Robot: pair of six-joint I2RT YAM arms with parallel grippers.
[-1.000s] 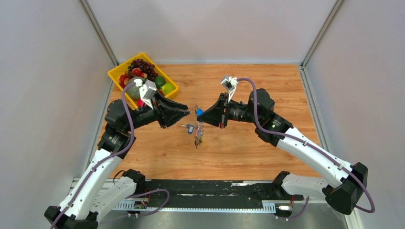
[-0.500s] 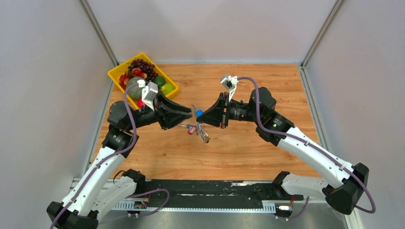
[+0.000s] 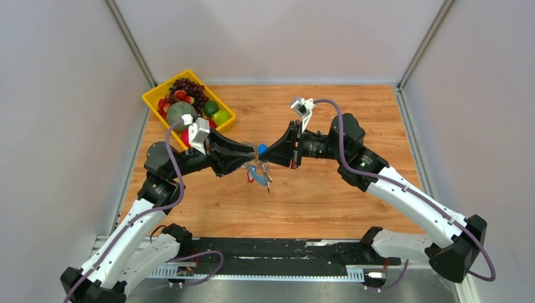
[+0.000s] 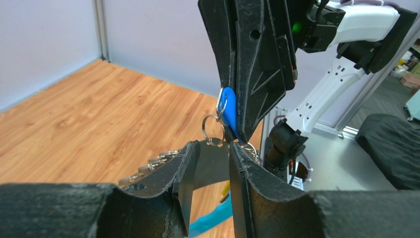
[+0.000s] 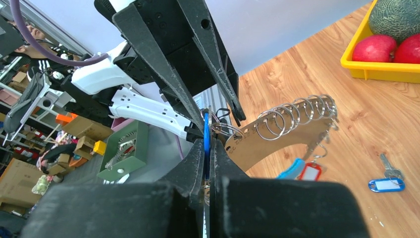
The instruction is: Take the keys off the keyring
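My right gripper [image 3: 270, 151] [image 5: 208, 148] is shut on a blue plastic key head [image 5: 206, 130] [image 4: 228, 113], held above the table. From it hangs the keyring [image 5: 277, 139], a tan curved flat plate with a row of silver split rings. A light-blue tag [image 5: 291, 167], a red tag [image 5: 310, 172] and small keys [image 3: 260, 175] dangle below it. My left gripper [image 3: 251, 153] [image 4: 214, 148] faces the right one. Its jaws stand apart, straddling the plate's near end just under the blue head. I cannot tell if they touch it.
A yellow basket [image 3: 153, 99] [image 5: 376, 72] of fruit stands at the back left. One loose key with a blue tag [image 5: 386, 184] lies on the wooden table [image 3: 353, 120]. Grey walls close in the sides and the back.
My left gripper has edged slightly closer to the keyring, and its jaws have narrowed. The hanging bunch has swung and risen a little. The right gripper has hardly moved.
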